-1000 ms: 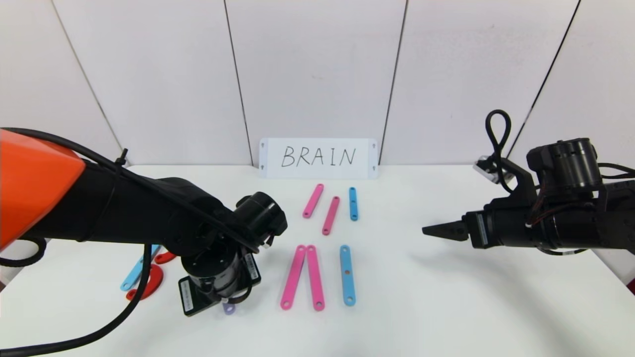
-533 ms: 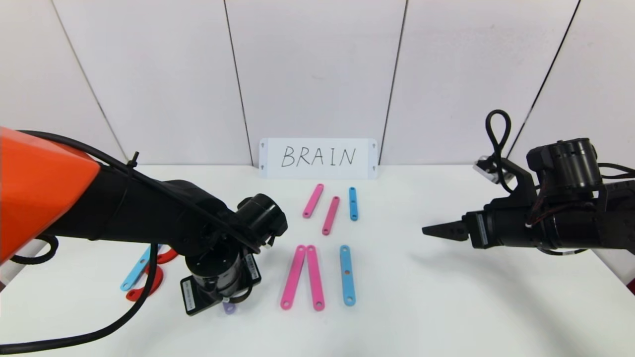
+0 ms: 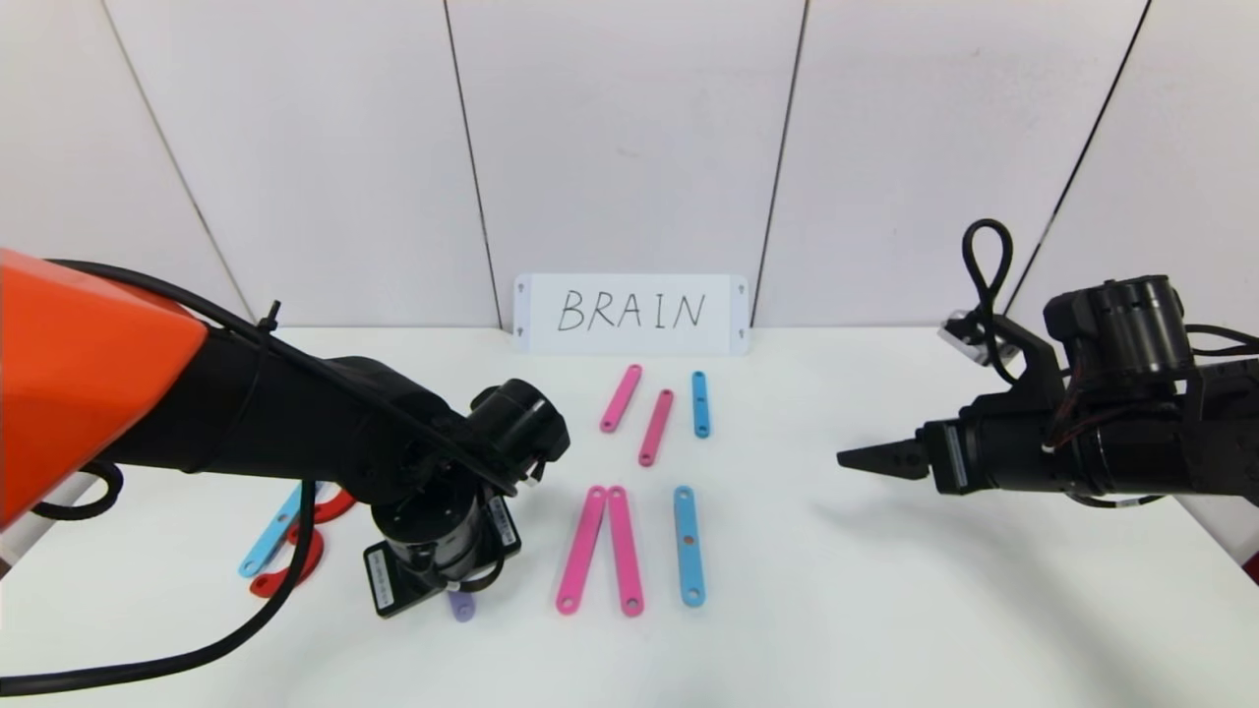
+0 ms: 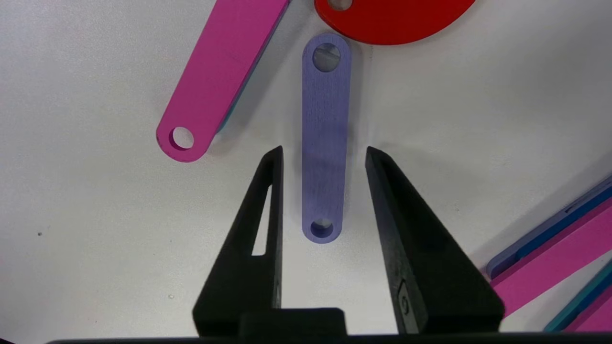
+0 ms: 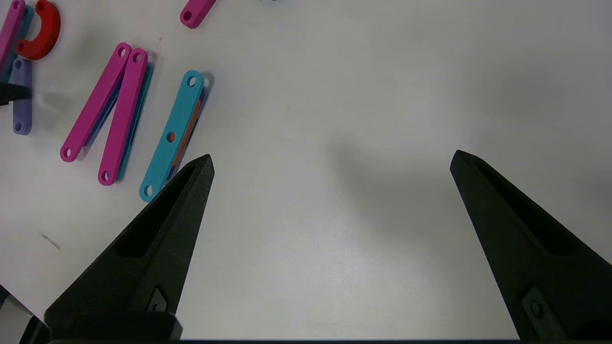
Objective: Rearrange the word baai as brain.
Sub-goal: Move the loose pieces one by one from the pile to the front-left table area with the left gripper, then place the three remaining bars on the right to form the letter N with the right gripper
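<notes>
Pieces of the word lie flat on the white table (image 3: 885,610). A short purple strip (image 4: 325,143) rests between the fingers of my left gripper (image 4: 324,153), with a gap on each side; the gripper is open and points down at a tilt. In the head view only the strip's near end (image 3: 462,607) shows under the left wrist. A pink strip (image 4: 220,81) and a red curve (image 4: 392,19) lie just beyond it. My right gripper (image 3: 861,457) hovers open over bare table at the right, holding nothing.
Two long pink strips (image 3: 600,549) and a long blue strip (image 3: 689,546) lie mid-table. Three short strips (image 3: 656,427) lie behind them. A blue strip (image 3: 266,551) and red curves (image 3: 295,565) lie far left. The white BRAIN card (image 3: 630,313) stands against the wall.
My left gripper has opened over the purple strip, which lies on the table. The left arm has shifted slightly. The right arm has not moved.
</notes>
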Robot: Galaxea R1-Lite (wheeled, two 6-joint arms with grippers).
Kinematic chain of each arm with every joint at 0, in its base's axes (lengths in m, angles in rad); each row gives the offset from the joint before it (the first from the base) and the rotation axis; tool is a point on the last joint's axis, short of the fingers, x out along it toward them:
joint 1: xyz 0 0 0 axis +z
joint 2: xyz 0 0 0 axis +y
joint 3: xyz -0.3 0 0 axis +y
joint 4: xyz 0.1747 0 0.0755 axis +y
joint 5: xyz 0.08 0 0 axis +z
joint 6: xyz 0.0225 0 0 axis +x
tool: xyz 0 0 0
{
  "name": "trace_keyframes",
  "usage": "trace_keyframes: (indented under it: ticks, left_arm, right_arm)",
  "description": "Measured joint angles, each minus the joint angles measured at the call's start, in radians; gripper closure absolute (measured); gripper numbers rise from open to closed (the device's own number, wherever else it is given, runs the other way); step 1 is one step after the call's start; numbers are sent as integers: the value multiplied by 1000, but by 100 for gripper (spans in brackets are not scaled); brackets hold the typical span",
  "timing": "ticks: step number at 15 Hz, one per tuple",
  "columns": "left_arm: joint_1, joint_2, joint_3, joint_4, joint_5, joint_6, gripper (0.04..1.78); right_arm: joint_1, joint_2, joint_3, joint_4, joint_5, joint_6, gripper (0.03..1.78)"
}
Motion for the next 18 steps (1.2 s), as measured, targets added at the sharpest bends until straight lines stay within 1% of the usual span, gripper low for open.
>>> trace_keyframes:
  ticks: [2, 4, 6, 7, 9, 11, 13, 14, 16, 18]
  left_arm:
    - [0, 0, 0, 0, -1, 2, 74]
    - [-1, -3, -4, 0, -2, 3, 43]
    - [-5, -13, -10, 0, -3, 6, 21]
    - [-7, -18, -11, 0, -2, 8, 14]
    - [-9, -29, -12, 0, -3, 12, 8]
    - [-10, -47, -12, 1, -3, 19, 8]
    - [-6, -74, -12, 3, -3, 52, 8]
    - [3, -91, -12, 3, -4, 86, 8]
    - [32, -135, -13, 4, -9, 182, 8]
    - [76, -171, -32, 4, -30, 296, 8]
  right_arm:
    - [0, 0, 0, -1, 0, 0, 8]
    - [1, 0, 1, -2, 0, 0, 8]
    - [1, 0, 1, -2, 0, 0, 8]
    - [1, 0, 1, -2, 0, -1, 8]
    - [1, 0, 2, -10, 0, 0, 8]
    - [1, 0, 7, -32, 1, 1, 8]
    - [1, -1, 23, -80, 7, 2, 8]
    - [2, -2, 30, -94, 9, 4, 8]
    - [3, -6, 31, -89, 12, 14, 8]
    - [9, -5, 23, -95, 13, 50, 8]
